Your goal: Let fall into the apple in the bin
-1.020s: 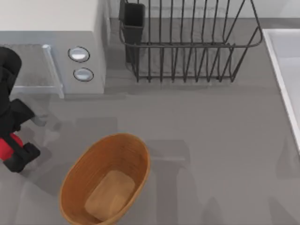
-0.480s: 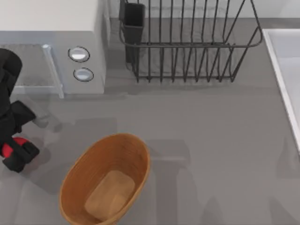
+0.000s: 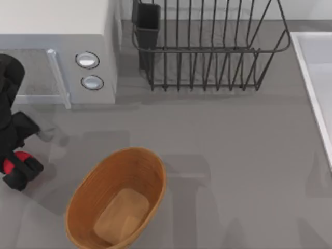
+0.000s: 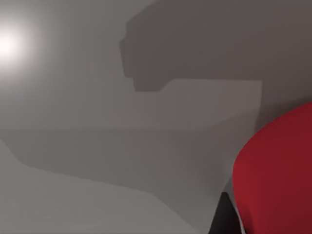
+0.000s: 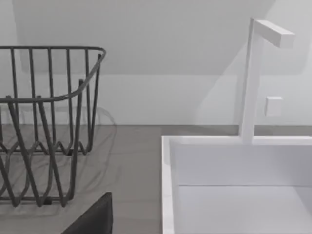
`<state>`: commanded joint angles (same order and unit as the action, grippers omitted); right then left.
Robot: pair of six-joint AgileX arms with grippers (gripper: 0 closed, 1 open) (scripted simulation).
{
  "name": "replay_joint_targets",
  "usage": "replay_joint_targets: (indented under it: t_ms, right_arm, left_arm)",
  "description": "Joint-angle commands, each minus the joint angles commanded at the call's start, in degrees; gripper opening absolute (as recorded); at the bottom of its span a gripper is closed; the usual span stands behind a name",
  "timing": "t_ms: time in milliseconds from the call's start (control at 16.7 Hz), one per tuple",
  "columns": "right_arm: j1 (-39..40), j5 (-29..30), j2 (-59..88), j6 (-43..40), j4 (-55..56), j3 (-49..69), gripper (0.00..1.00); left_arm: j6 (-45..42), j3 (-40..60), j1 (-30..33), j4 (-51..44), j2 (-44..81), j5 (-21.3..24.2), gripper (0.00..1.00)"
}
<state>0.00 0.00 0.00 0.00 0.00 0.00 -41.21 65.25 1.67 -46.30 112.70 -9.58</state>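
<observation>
**Apple gripped at the left edge, basket not yet reached**

The left pincer [image 3: 15,166] is seen at the far left of the surface [image 3: 233,155], closed around the apple [image 3: 11,162] — a bit of bright red is caught between the black fingers in the top view, and in the left wrist view the apple [image 4: 278,175] bulges large and close to the camera, so it can be taken as firmly held.

The relation that matters: the bin [image 3: 118,199] lies to the right of the held apple and a little nearer the bottom edge of the top view, close by but clearly apart from the pincer. Its long axis is set on a diagonal, from lower left to upper right, with the near rim curving toward the pincer. So a carry toward the right and slightly down would probably be needed before anything is let go — a release here would likely put the fruit on the bare surface beside the wicker wall.

As for containers, nothing is seen inside the bin, just its tan flat bottom. The black wire dish rack [image 3: 207,52] at the back looks empty too, apart from a dark cup-like holder at its left corner. The white sink [image 5: 234,195] at the right is shown bare in the right wrist view.

The right arm appears to be parked off to the right; the state of its pincer can't be told.
</observation>
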Motion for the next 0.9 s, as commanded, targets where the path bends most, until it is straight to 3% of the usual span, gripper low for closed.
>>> replay_joint_targets:
  t_ms: [60,420,900]
  right_arm:
    - [0.0,0.0,0.0,0.0,0.0,0.0,1.0]
    - [0.0,0.0,0.0,0.0,0.0,0.0,1.0]
    - [0.0,0.0,0.0,0.0,0.0,0.0,1.0]
  left_arm:
    - [0.74,-0.8,0.12,-3.74,-2.07,2.11,0.0]
    - [3.04,0.59,0.49,-9.34,-7.94,1.07,0.0]
    - [3.35,15.78,1.09,-27.66,-15.73,0.87,0.0]
